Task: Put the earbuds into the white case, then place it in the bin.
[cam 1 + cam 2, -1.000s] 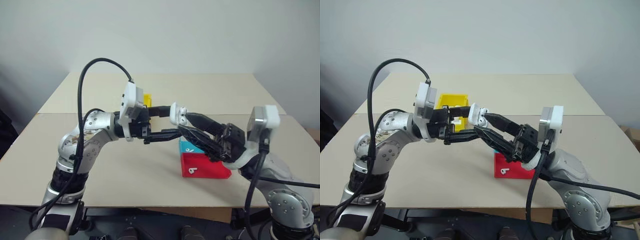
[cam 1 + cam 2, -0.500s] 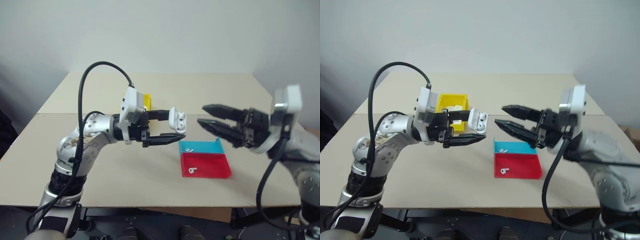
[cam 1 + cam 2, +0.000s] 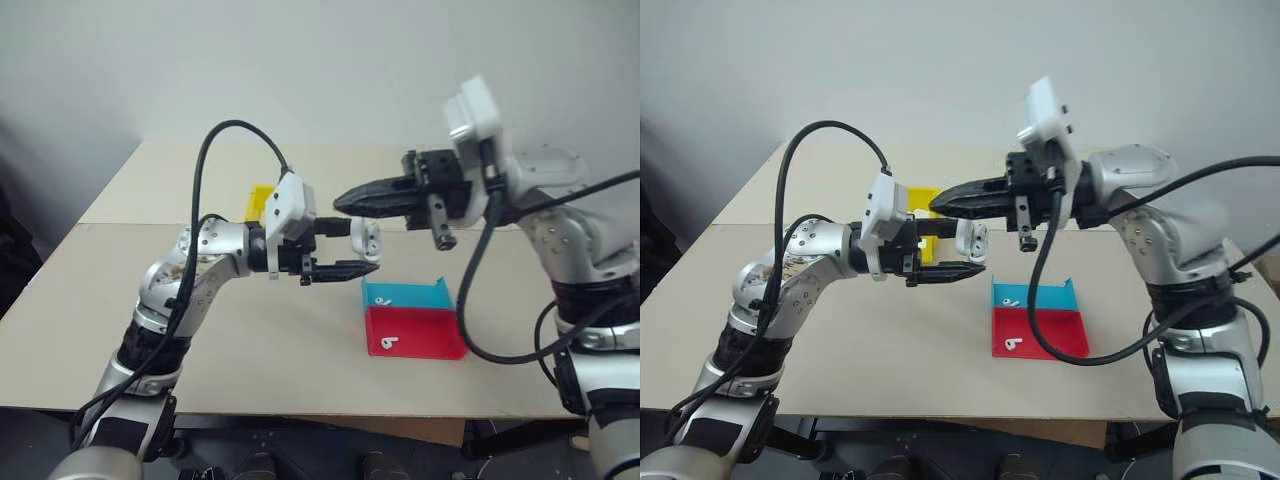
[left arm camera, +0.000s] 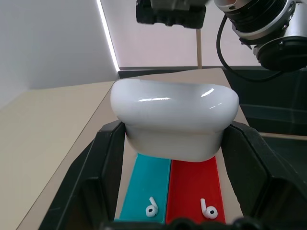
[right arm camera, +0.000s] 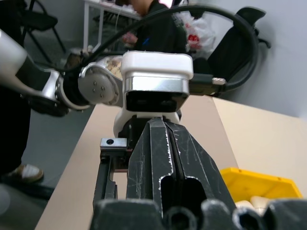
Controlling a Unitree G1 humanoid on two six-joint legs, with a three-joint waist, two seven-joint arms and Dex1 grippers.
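Two tiny glossy white earbuds (image 4: pixel 152 207) lie in blue tray (image 3: pixel 405 294) and red tray (image 3: pixel 415 335); the small white plastic case (image 4: pixel 173 117), clamped by the left claw (image 3: pixel 362 245), hangs above the tabletop (image 3: pixel 250 340) for loading; the right claw (image 3: pixel 345 203), shut empty, hovers beside it; the yellow bin (image 3: pixel 923 203) waits behind.

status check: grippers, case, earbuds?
Left gripper shut on the white case, held above the table. Right gripper shut, empty, tips just above the case. Earbuds in red tray and blue tray.
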